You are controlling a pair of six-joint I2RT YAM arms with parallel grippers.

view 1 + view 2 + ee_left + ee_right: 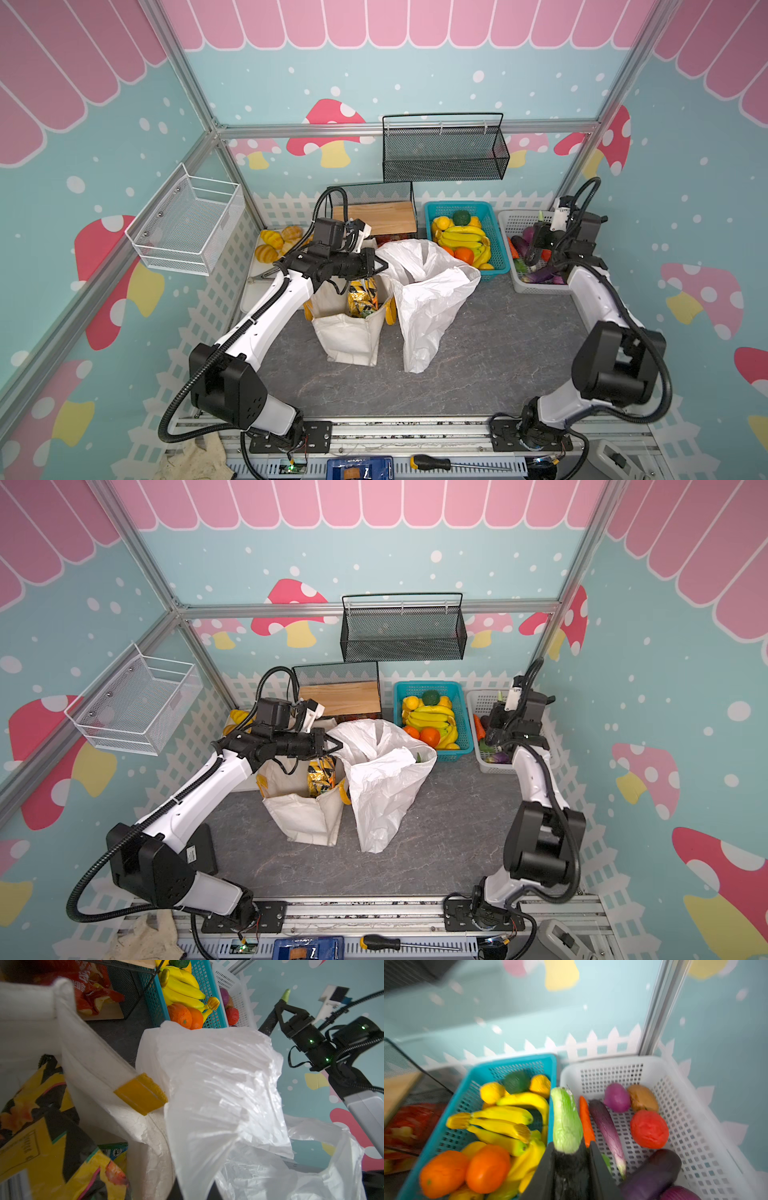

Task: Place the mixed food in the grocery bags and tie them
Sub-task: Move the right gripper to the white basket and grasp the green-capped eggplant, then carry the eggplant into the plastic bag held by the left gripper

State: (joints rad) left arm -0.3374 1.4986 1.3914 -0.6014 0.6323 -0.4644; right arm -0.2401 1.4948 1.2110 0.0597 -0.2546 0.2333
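Observation:
The white plastic bag (428, 299) stands open at mid-table, and my left gripper (380, 266) is shut on its left rim; in the left wrist view the film (207, 1084) runs down into the jaws. Beside it stands the cream canvas tote (349, 336) with gold-black snack packets (361, 297) inside. My right gripper (540, 227) hovers over the white basket (505, 216), shut on a dark eggplant (566, 1122) whose green cap points up. Other toy vegetables lie in that basket: a purple eggplant (606, 1126), a carrot (585, 1120) and a red tomato (649, 1129).
A teal basket (457, 204) of bananas and oranges sits between the bag and the white basket. Behind the tote is a black mesh rack with a wooden board (386, 216). Bread rolls (270, 245) lie at the back left. Wire baskets hang on the walls.

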